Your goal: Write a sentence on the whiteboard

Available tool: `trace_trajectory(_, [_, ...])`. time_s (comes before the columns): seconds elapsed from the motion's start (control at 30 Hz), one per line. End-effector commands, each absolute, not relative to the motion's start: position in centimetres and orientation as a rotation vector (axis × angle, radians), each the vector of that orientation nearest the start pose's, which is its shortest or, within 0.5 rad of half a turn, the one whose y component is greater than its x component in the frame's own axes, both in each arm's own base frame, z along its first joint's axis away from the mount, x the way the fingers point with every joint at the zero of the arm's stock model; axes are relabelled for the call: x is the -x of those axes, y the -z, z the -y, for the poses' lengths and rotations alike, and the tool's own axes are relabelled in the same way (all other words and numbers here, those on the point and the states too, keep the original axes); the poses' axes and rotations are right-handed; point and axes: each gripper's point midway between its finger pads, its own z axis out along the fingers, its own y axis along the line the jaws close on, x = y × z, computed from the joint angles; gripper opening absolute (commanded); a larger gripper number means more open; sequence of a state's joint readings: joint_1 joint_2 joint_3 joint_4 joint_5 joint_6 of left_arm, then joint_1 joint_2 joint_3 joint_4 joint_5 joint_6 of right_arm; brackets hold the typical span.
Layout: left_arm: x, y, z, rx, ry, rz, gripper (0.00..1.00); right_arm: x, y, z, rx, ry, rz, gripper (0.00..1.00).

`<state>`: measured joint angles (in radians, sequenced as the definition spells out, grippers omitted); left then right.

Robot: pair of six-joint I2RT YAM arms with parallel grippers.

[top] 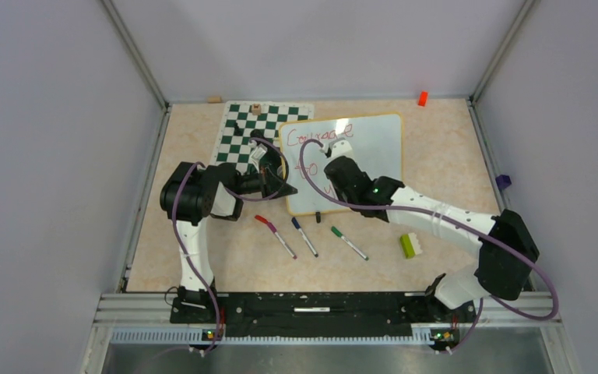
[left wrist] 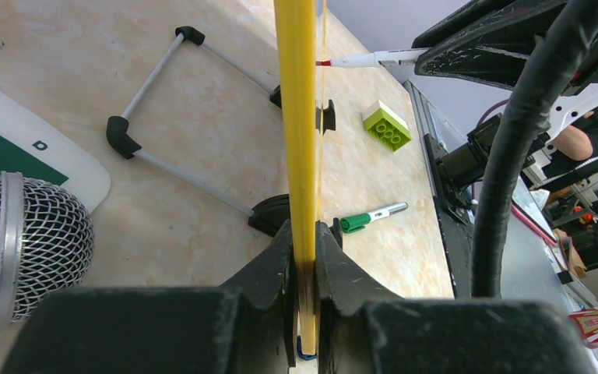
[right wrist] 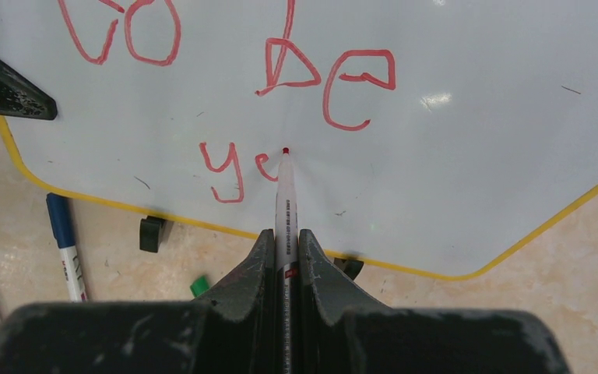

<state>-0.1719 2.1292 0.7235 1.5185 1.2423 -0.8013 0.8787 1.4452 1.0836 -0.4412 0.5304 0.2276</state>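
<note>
The whiteboard (top: 374, 148), glossy white with a yellow rim, stands tilted at mid-table. The sentence (top: 323, 132) in red starts with "Courage"; the right wrist view shows "to be y" (right wrist: 239, 171) and a partial letter after it. My right gripper (right wrist: 284, 234) is shut on a red marker (right wrist: 286, 199), whose tip touches the whiteboard (right wrist: 467, 156) beside that partial letter. My left gripper (left wrist: 304, 230) is shut on the board's yellow rim (left wrist: 296, 117), at the board's left edge (top: 276, 183). From above, the right gripper (top: 333, 167) hides the middle of the writing.
A green-and-white chessboard mat (top: 241, 132) lies behind the board on the left. Red-capped (top: 274, 235), blue (top: 304, 236) and green (top: 349, 242) markers lie in front. A lime brick (top: 409, 245) sits to their right. A microphone head (left wrist: 23, 249) and the board's wire stand (left wrist: 179, 167) are near the left gripper.
</note>
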Motion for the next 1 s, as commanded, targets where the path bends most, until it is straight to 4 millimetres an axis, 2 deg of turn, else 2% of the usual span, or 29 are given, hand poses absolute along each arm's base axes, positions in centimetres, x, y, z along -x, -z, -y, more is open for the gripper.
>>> trace_trajectory(0.0, [-32.8,-10.5,23.4,-0.763,1.535,-1.542,0.0,-31.4,-17.5,-24.1,0.437,0.02,-2.128,0.0])
trace_trajectory(0.27, [-32.7,-10.5,23.4,-0.766,1.535,-1.541,0.0,-30.9,-16.5,-25.2,0.482,-0.043,-2.155,0.0])
trace_trajectory(0.47, [-32.8,-10.6,23.4,-0.767,1.534,-1.538,0.0,-30.3,-16.2,-25.1,0.5,-0.063,-2.171,0.0])
trace_trajectory(0.57, [-32.7,-10.6,23.4,-0.765,1.535,-1.54,0.0,-30.1,-16.6,-24.9,0.49,-0.072,-2.165,0.0])
trace_trajectory(0.8, [-32.7,-10.6,23.4,-0.767,1.534,-1.538,0.0,-29.8,-19.7,-23.5,0.421,-0.184,-2.1,0.0])
trace_trajectory(0.97, [-32.8,-10.6,23.4,-0.765,1.533,-1.539,0.0,-30.3,-19.6,-22.4,0.401,-0.147,-2.107,0.0])
